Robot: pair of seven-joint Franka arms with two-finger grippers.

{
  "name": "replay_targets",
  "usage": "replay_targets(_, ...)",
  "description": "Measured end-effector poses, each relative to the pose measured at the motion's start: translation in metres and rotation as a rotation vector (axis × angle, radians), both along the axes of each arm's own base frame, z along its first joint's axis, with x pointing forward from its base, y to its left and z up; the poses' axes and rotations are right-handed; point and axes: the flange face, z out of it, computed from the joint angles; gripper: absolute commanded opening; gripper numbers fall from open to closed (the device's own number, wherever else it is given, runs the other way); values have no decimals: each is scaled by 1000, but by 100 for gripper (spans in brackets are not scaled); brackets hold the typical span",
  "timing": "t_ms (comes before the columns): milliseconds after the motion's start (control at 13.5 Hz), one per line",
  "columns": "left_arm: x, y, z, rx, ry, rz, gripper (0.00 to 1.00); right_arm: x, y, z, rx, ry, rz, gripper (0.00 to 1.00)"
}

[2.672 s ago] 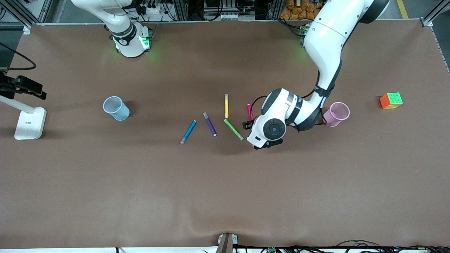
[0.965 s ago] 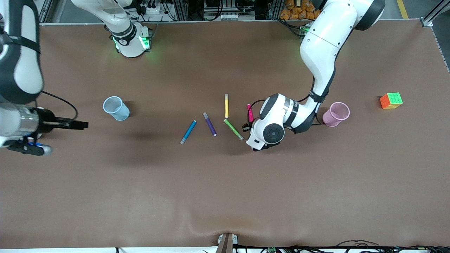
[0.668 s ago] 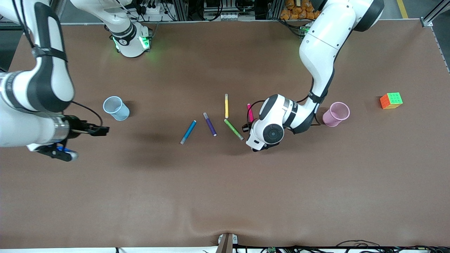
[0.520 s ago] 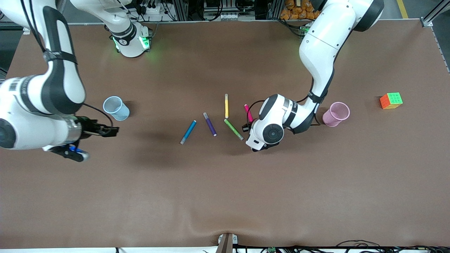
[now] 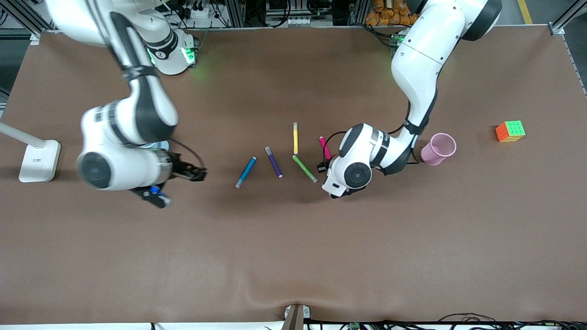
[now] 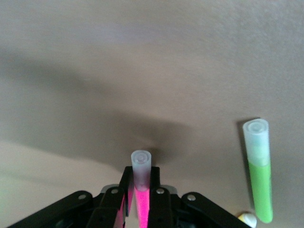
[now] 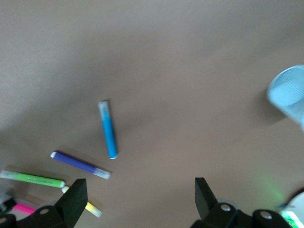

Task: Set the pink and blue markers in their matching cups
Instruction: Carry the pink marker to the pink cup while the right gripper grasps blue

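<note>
Pink marker (image 6: 141, 197) clamped between the left gripper (image 5: 323, 161)'s closed fingers, pale cap end poking out past the tips; gripped low at the table, beside the green pen (image 5: 305, 168) and yellow pen (image 5: 296, 138). Held near one end, probably so as to tip upright over a cup. Pink cup (image 5: 439, 149) lying toward the left arm's end of the table, well apart, not yet reached. Blue marker (image 5: 246, 172) flat on the table (image 5: 293, 256), untouched, beside the dark purple pen (image 5: 274, 162). Right gripper (image 5: 198, 173) over bare table near the blue marker, jaws spread wide and empty, seemingly lined up for a pickup. Blue cup (image 7: 289, 95) mostly hidden under the right arm in the front view. Coloured cube (image 5: 510, 131) off at the left arm's end.
</note>
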Motion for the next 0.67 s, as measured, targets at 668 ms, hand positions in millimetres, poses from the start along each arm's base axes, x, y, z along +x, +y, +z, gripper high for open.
replay_targets(668,55,129,208,162,-212,41,0,-28,53,-114,-55,-149,-95,72)
